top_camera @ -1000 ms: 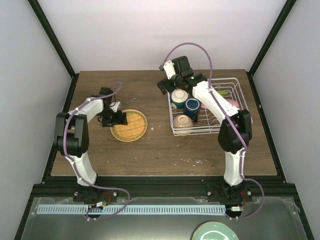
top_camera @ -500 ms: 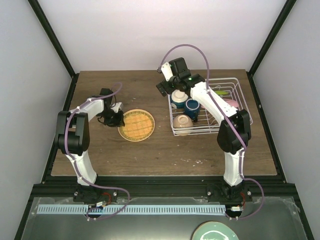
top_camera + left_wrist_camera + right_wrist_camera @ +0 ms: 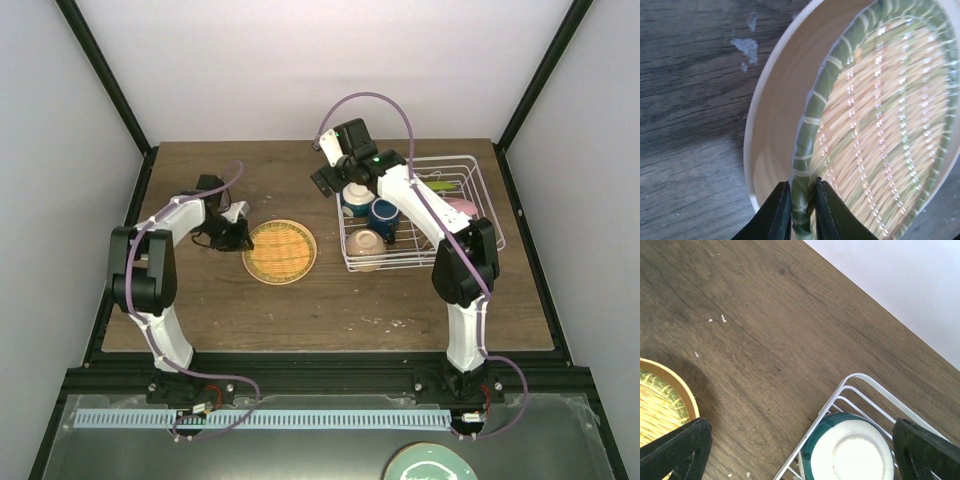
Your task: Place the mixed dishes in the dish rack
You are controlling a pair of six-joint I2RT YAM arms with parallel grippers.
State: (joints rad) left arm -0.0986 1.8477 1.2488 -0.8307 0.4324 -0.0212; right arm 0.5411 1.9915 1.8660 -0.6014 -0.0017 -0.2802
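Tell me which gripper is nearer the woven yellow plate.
Left. The left gripper is shut on the woven yellow plate at its rim; the right gripper hangs open by the dish rack, off the plate.

The table (image 3: 330,300) is dark wood, matt, with open grain and pale flecks. The yellow plate (image 3: 880,125) looks smooth and faintly glossy, its straw weave and green braid printed flat. The dish rack (image 3: 400,258) is white coated wire. The left gripper (image 3: 801,197) is black plastic with a slight sheen
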